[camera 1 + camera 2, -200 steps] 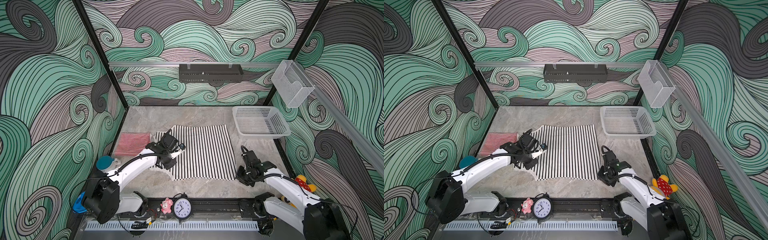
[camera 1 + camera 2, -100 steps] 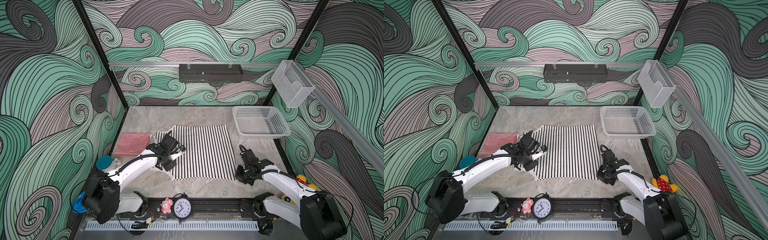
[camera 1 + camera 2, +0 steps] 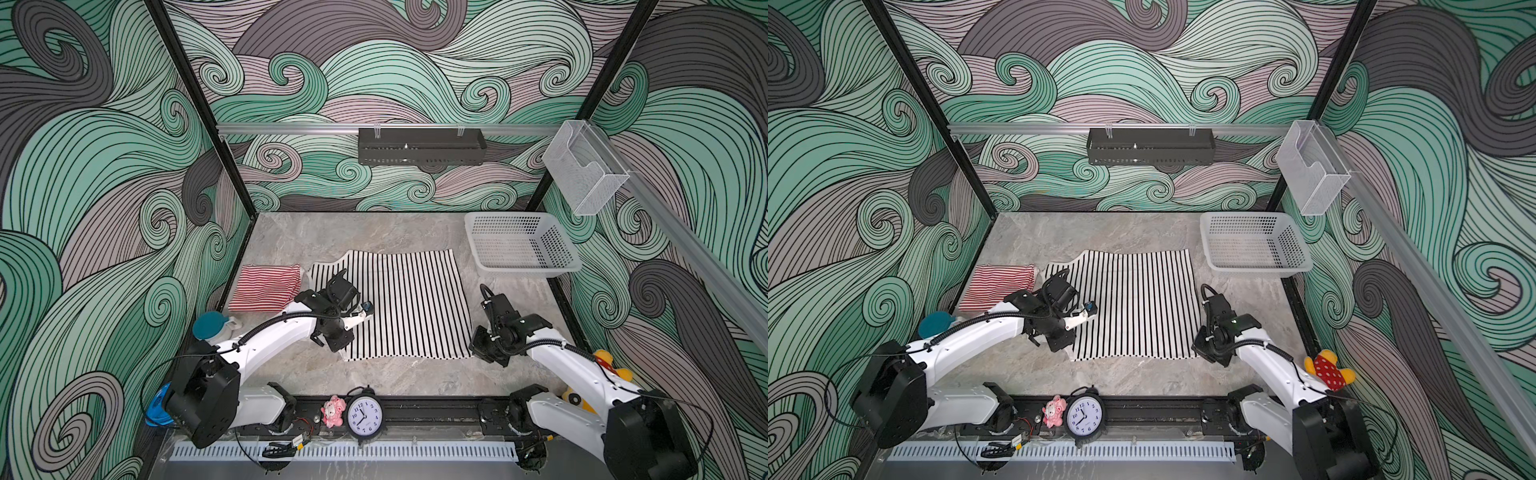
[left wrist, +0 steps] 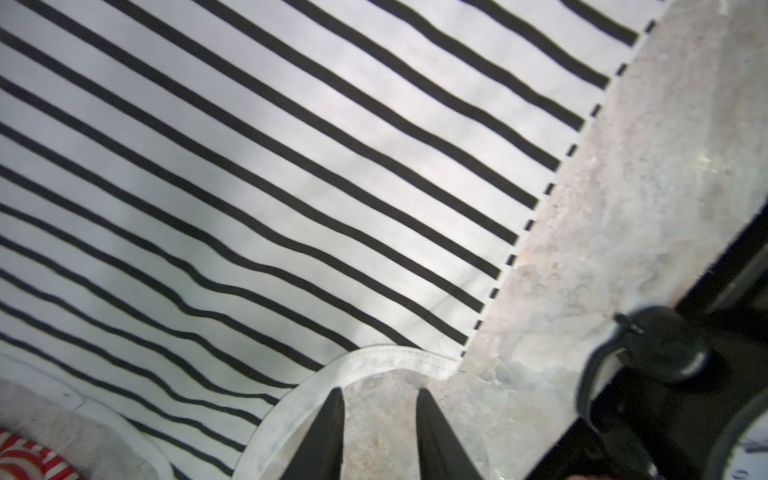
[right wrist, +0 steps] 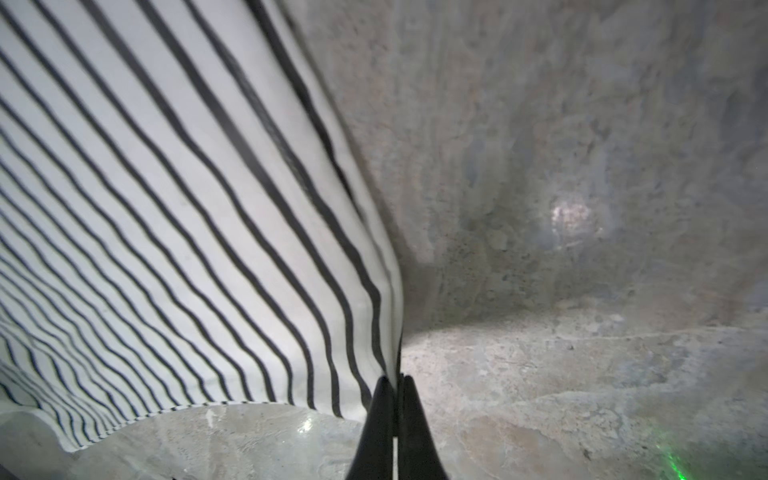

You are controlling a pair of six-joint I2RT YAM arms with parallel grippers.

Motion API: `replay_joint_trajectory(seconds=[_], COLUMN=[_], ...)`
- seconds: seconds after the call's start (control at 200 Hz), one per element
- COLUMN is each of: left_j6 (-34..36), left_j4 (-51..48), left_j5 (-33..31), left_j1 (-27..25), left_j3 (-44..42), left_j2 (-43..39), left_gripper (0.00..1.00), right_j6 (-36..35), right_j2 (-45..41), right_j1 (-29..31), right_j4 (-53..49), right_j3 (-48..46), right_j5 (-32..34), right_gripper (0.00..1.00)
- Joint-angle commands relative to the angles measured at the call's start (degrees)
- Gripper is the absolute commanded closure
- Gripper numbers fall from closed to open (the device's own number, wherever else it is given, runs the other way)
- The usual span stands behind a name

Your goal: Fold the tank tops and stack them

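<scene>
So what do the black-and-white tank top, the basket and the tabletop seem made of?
Black-and-white tank top: thin matte knit fabric, probably cotton; it ripples and drapes. Basket: translucent white moulded plastic, with perforated walls. Tabletop: grey veined, slightly glossy surface with glints; stone or a printed laminate, unclear.

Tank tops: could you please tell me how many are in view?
2: the red-and-white tank top, folded, at the left; the black-and-white tank top, spread, in the middle.
</scene>
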Motion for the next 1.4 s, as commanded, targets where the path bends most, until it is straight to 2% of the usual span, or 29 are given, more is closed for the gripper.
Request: replay_joint_trajectory(seconds=[0.0, 0.215, 0.461, 0.841, 1.146, 1.392], left_j6=[2.62, 2.23, 0.98, -0.60, 0.62, 0.70], left_j4=[-3.00, -1.64, -0.73, 1.32, -1.15, -0.04], left_j5=[4.49, 2.16, -0.46, -5.24, -4.43, -5.45], left_j1=[-1.41, -4.00, -6.96, -9.51, -10.06, -10.06], left_j3=[-1.09, -2.60, -2.82, -2.03, -1.33, -1.07], left_j2=[0.09, 3.11, 6.48, 11.26, 4.06, 8.54], left_gripper=[0.64, 0.64, 0.72, 0.72, 0.71, 0.70], right_j6=[-0.95, -1.02, -1.04, -0.87, -1.03, -0.87], right_j2=[-1.20, -1.56, -1.64, -1.29, -0.10, 1.16], right_j1=[0.24, 0.46, 0.92, 1.30, 1.32, 1.31], right_j4=[-4.40, -4.77, -4.19, -3.31, -1.99, -0.64], right_j3=[2.51, 3.05, 3.18, 2.69, 2.25, 2.30], right_j5=[1.20, 1.10, 0.66, 0.36, 0.48, -0.18], right_gripper=[1.00, 1.00, 1.00, 1.00, 1.00, 1.00])
